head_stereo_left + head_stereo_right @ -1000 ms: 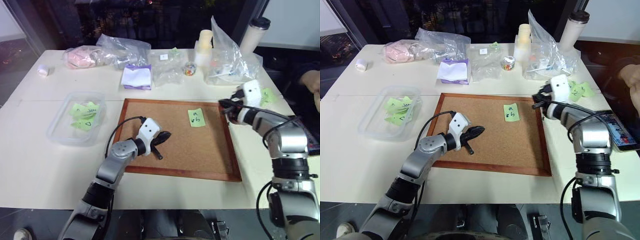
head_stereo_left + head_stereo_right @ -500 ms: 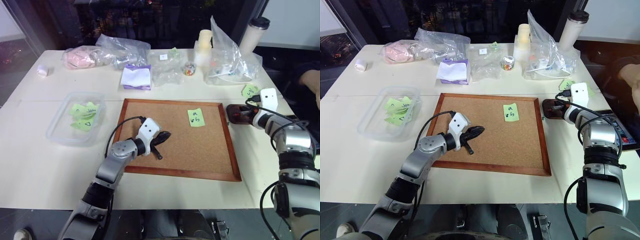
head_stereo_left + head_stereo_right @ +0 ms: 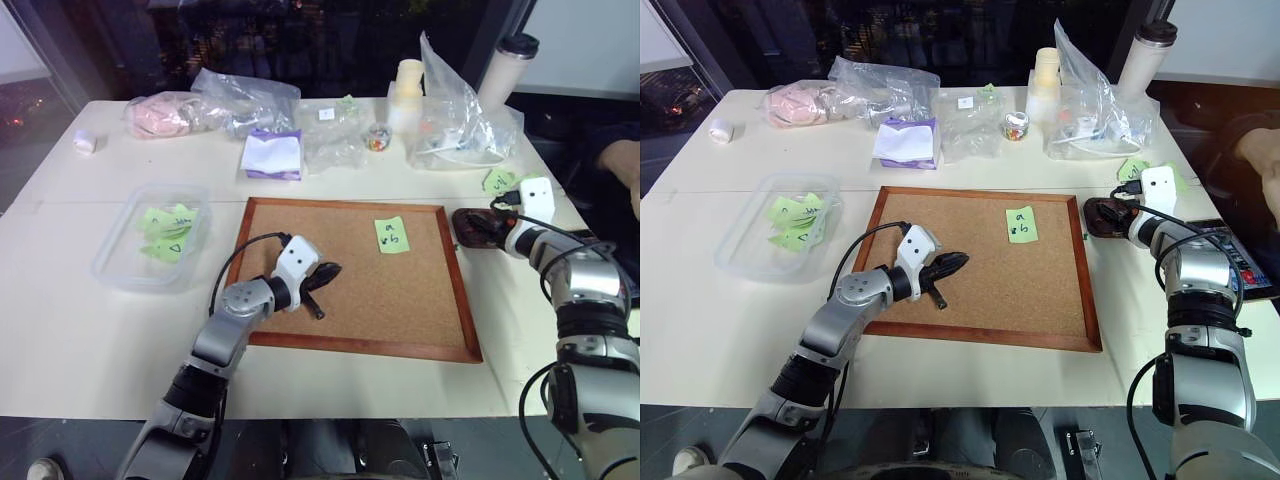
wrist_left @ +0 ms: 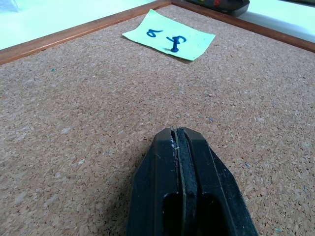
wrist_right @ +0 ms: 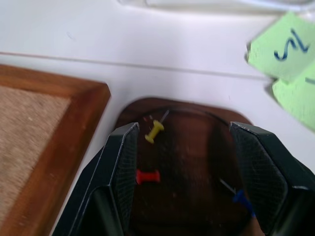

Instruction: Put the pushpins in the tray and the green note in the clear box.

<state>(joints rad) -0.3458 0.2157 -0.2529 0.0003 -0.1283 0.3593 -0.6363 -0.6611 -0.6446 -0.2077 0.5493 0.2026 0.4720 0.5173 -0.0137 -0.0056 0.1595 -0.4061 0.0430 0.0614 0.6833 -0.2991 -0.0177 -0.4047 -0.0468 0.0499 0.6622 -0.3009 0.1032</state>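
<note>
Right wrist view looks straight down between the right gripper (image 5: 182, 162) fingers, which stand spread wide with nothing between them — directly under the gap lies the tray (image 5: 197, 196), dark brown, just beside the corner of the cork board (image 5: 44, 128). Three pushpins lie loose in the tray: a yellow pushpin (image 5: 154, 131) ahead of the fingertips on one side, a red pushpin (image 5: 147, 176) close against the inside of one finger, and a blue pushpin (image 5: 241, 196) near the other finger. Beyond the tray, past the gripper's reach, lie other green notes (image 5: 283, 46) on the white table (image 3: 80, 330).

Over the cork board, the left gripper (image 4: 178, 135) rests low with its two fingers pressed together, empty. Ahead of its tips, well apart across the cork, lies the green note (image 4: 170, 39) — flat on the board, with a dark blue pin standing in it near the handwriting. Off to the outer side of the left arm, past the board's frame, sits the clear box (image 3: 120, 270) with several green notes inside.
</note>
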